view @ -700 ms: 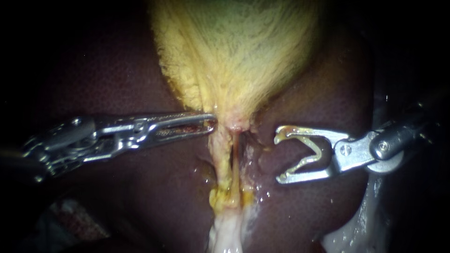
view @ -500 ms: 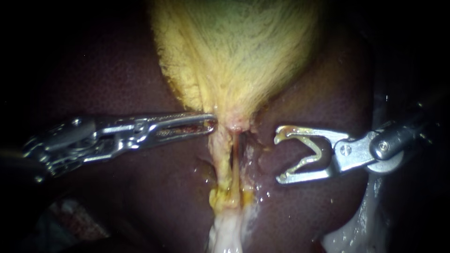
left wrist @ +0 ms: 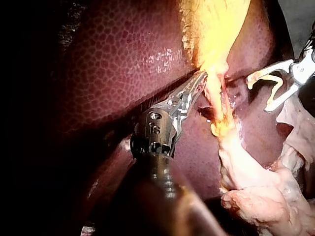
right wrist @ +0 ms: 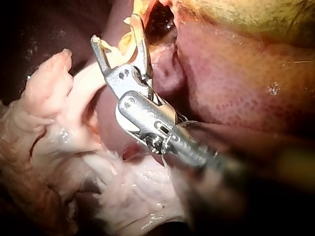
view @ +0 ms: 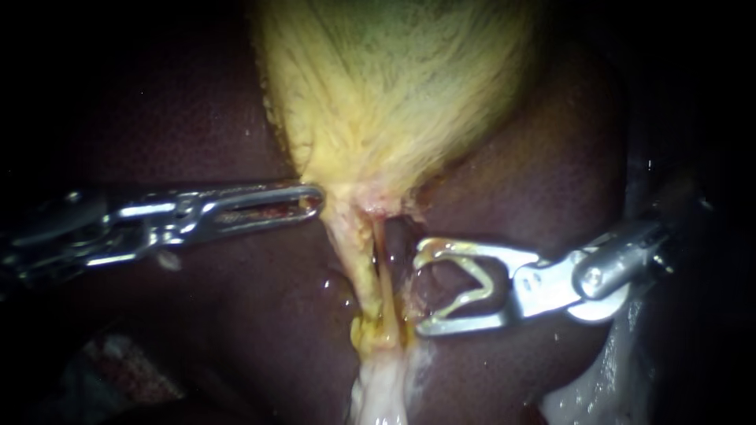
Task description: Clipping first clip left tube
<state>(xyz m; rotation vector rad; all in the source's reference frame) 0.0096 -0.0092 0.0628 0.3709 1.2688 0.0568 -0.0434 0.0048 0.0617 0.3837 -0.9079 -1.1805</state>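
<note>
Two instruments: left instrument [view: 315, 201] jaws clamped on gallbladder [view: 394, 94] neck; right instrument [view: 424, 289] jaws gaping beside tubes [view: 376, 287].

Endoscope: close, face-on to the liver [view: 181, 315], gallbladder [view: 394, 94] neck centred, one instrument entering from each side.
Left wrist: behind the left instrument [left wrist: 201, 77], looking along its shaft toward the gallbladder neck.
Right wrist: tight behind the right instrument [right wrist: 115, 32], nearest of the three.
Shared: gallbladder neck and the tubes [view: 370, 267] beneath it; right instrument's jaws appear in all three views.
</note>
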